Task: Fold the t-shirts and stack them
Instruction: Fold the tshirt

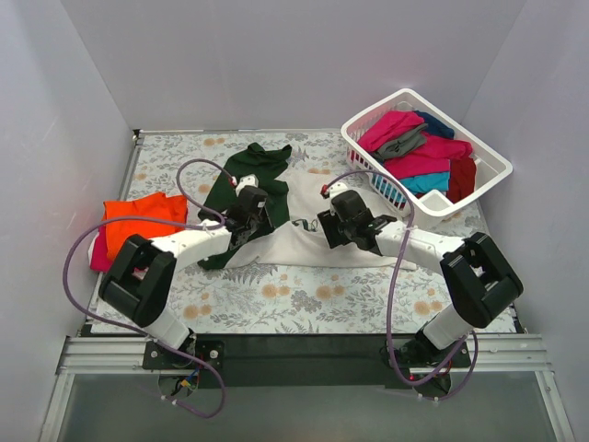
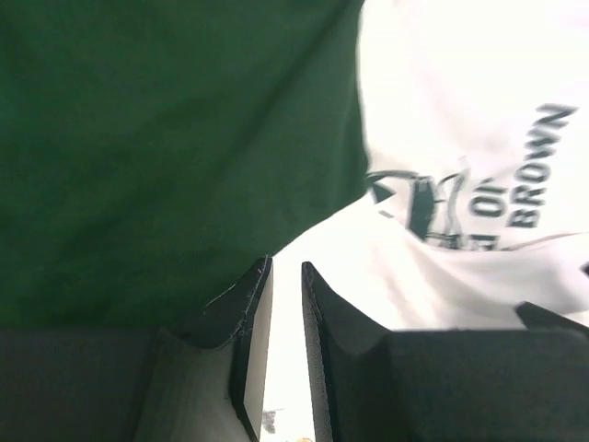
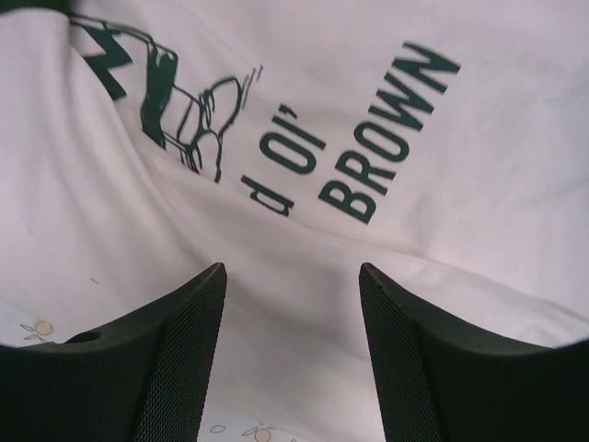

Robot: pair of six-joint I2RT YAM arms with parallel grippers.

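The cream-white t-shirt with green sleeves lay spread in the middle of the surface. The right jaws stood apart over its print. The left jaws were nearly together at a sleeve seam, and whether they gripped cloth was unclear.

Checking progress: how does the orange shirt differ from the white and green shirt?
The orange shirt is folded small; the white and green shirt lies spread out. The orange shirt is plain; the white and green shirt is printed. Both are outside the basket.
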